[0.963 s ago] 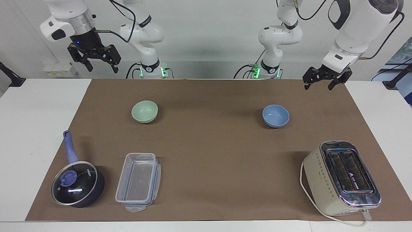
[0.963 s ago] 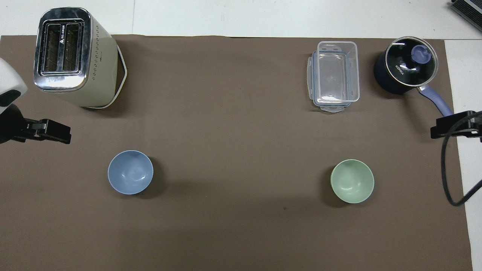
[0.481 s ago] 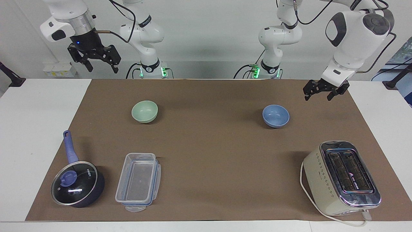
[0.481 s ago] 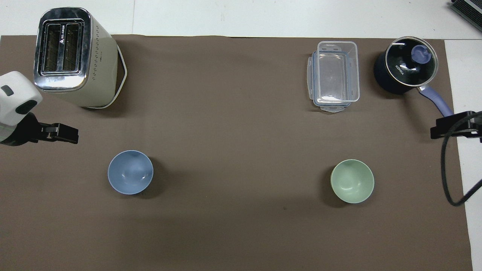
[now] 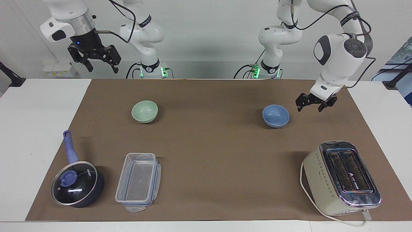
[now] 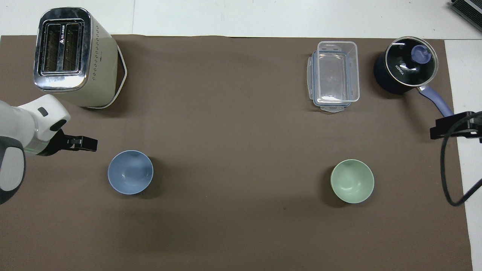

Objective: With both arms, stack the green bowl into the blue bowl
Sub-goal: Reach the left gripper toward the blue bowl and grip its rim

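The green bowl [image 5: 145, 111] [image 6: 352, 181] sits upright on the brown mat toward the right arm's end. The blue bowl [image 5: 276, 116] [image 6: 130, 172] sits upright toward the left arm's end, well apart from the green bowl. My left gripper [image 5: 310, 108] [image 6: 88, 143] is open and empty, low in the air over the mat just beside the blue bowl, not touching it. My right gripper [image 5: 102, 68] is open and empty. It waits high over the table's edge at the right arm's end, and only its tip [image 6: 437, 131] shows in the overhead view.
A cream toaster [image 5: 341, 178] [image 6: 73, 56] stands farther from the robots than the blue bowl. A clear plastic container [image 5: 138, 182] [image 6: 335, 75] and a dark lidded pan with a blue handle [image 5: 77, 183] [image 6: 406, 69] lie farther out than the green bowl.
My left gripper has come down and moved toward the blue bowl. The right arm and both bowls have not moved.
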You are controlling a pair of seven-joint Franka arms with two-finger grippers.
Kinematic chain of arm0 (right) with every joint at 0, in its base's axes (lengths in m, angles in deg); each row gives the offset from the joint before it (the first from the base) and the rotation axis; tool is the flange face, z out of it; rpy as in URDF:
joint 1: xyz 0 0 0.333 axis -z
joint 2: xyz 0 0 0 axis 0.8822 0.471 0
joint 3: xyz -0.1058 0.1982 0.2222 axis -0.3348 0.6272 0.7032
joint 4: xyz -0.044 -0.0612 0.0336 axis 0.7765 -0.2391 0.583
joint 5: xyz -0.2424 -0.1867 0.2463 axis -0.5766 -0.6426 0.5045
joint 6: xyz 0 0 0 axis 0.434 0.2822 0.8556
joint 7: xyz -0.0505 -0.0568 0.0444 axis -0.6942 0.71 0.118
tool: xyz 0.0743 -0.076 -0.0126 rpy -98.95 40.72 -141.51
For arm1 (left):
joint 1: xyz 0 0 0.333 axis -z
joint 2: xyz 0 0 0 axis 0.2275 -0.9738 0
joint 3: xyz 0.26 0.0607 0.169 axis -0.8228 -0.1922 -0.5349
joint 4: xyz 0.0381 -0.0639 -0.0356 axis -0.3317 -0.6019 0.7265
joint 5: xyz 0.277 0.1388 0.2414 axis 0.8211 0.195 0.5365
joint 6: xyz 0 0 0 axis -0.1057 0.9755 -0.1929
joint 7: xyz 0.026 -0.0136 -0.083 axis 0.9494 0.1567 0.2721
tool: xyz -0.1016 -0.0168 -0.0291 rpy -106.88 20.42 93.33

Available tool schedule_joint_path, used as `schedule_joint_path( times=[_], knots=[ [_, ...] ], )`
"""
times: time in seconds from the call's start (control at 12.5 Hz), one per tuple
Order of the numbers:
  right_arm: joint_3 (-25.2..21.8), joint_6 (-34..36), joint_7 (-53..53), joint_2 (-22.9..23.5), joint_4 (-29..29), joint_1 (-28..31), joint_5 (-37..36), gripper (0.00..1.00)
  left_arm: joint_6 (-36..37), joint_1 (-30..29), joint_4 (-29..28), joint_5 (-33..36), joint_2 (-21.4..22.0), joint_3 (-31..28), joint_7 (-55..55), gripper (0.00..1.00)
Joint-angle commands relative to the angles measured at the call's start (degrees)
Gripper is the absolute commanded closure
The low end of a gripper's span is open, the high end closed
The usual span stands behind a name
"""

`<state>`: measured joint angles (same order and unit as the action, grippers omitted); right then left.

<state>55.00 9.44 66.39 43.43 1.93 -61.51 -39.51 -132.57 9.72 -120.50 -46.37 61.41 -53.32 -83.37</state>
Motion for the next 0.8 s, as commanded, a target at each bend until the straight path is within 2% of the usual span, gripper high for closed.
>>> schedule_joint_path(
  times=[0.0,0.24,0.4,0.56,0.64,0.72],
  knots=[
    [0.3,-0.6,-0.6,-1.8,2.2,0.6,-0.1,0.0,-7.3,0.2,-6.4,-2.8,1.5,0.3,-1.0,0.0],
    [0.3,-0.5,-0.6,-1.9,2.2,0.6,-0.1,0.0,-19.7,1.3,-13.6,-3.4,-0.5,0.4,-0.7,0.0],
    [0.3,-0.5,-0.5,-1.9,2.2,0.6,-0.1,0.0,-24.1,2.4,-16.3,-6.1,-1.5,0.4,-0.7,0.0],
    [0.3,-0.4,-0.6,-1.9,2.2,0.6,-0.1,0.0,-26.4,3.3,-17.3,-6.2,-3.4,0.4,-0.7,0.75],
    [0.3,-0.5,-0.7,-1.9,2.2,0.6,-0.1,0.0,-26.6,3.8,-17.3,-6.2,-3.7,0.3,-0.7,1.0],
    [0.3,-0.5,-0.8,-1.9,2.2,0.6,-0.1,0.0,-26.5,3.8,-17.0,-6.2,-3.7,0.3,-0.7,1.0]
  ],
)
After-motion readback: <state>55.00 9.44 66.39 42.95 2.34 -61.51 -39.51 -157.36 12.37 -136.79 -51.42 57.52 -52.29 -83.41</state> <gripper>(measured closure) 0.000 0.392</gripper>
